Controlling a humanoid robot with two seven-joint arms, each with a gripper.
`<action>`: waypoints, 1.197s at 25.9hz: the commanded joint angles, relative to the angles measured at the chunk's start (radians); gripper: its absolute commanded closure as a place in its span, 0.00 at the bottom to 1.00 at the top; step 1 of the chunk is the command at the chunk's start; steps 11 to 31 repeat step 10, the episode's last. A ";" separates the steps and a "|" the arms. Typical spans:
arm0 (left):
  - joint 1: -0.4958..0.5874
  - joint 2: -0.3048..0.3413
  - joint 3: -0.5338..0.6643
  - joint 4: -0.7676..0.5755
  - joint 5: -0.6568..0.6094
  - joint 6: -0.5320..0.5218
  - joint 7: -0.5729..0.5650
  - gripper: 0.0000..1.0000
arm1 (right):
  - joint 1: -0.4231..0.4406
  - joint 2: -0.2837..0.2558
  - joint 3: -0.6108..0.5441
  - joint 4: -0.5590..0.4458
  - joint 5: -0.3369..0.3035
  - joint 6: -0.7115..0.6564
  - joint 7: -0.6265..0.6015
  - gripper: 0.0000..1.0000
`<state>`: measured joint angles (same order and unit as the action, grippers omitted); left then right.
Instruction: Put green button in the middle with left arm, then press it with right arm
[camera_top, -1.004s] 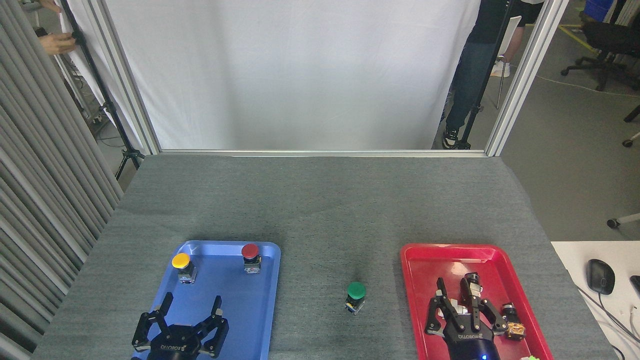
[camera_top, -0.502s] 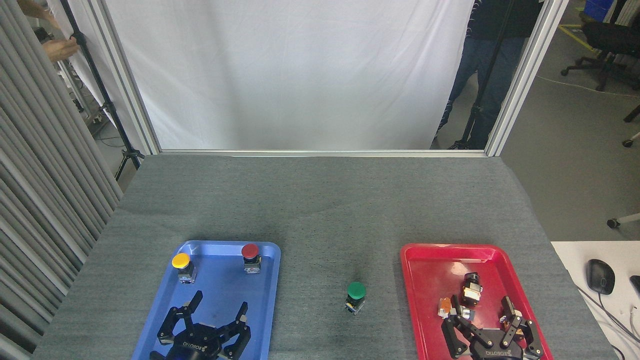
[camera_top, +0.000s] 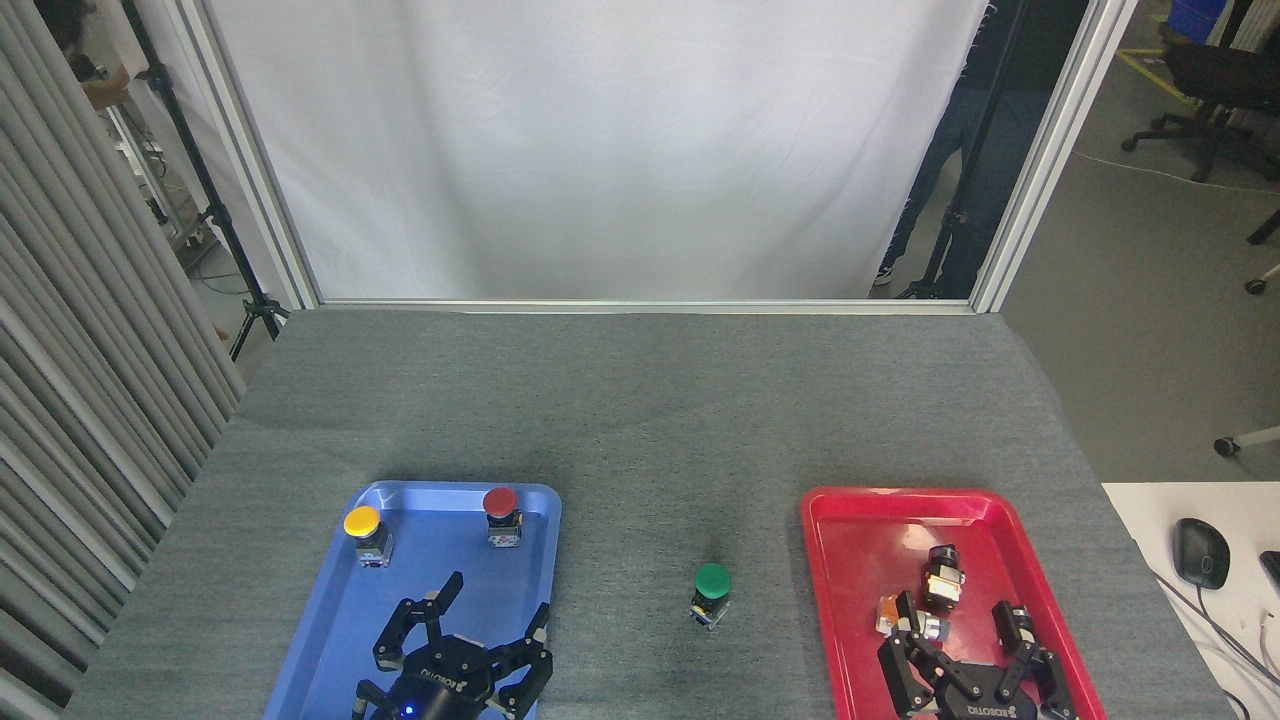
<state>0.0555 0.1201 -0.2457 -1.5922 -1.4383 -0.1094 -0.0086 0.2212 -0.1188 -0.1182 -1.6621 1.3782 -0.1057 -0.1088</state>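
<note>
Left hand (camera_top: 480, 625) open, empty | green button (camera_top: 712, 590) unobstructed, between trays

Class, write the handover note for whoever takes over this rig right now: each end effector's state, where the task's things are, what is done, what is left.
Left end effector: open, empty, over the near end of the blue tray.
Right end effector: open, empty, over the red tray among small parts.
Green button: upright on the bare grey cloth between the trays.
Done: button stands in the middle.
Left: whether it has been pressed cannot be told; if not, press it with the right arm.
</note>
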 joint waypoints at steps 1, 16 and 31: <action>-0.037 0.003 -0.049 0.029 -0.004 -0.006 -0.031 0.01 | 0.001 -0.005 0.003 0.002 0.033 -0.002 -0.009 0.00; -0.117 -0.005 -0.147 0.092 -0.002 -0.072 -0.057 0.01 | 0.001 -0.009 0.009 0.004 0.101 -0.002 -0.006 0.00; -0.117 -0.005 -0.147 0.092 -0.002 -0.072 -0.057 0.01 | 0.001 -0.009 0.009 0.004 0.101 -0.002 -0.006 0.00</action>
